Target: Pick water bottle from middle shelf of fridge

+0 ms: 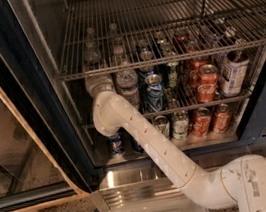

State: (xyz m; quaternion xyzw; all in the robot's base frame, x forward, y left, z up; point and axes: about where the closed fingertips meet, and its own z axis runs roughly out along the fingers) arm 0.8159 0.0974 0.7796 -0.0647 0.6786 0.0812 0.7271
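The fridge (15,97) has a dark frame and its door stands open. The middle shelf (189,106) is a wire rack holding drinks. A clear ribbed water bottle (129,86) with a label band stands at its left front, beside soda cans. My white arm (149,141) reaches up from the lower right into the left end of this shelf. My gripper (97,78) is just left of the water bottle, close beside it, and mostly hidden behind the front rail of the upper rack. More clear bottles (92,49) show through that rack, further back.
The upper wire rack (166,60) hangs just over the gripper. Blue and green cans (154,92) stand right of the bottle, then red cola cans (205,83) and a larger can (232,72). More cans (200,122) stand below. A ribbed steel panel (134,176) forms the base.
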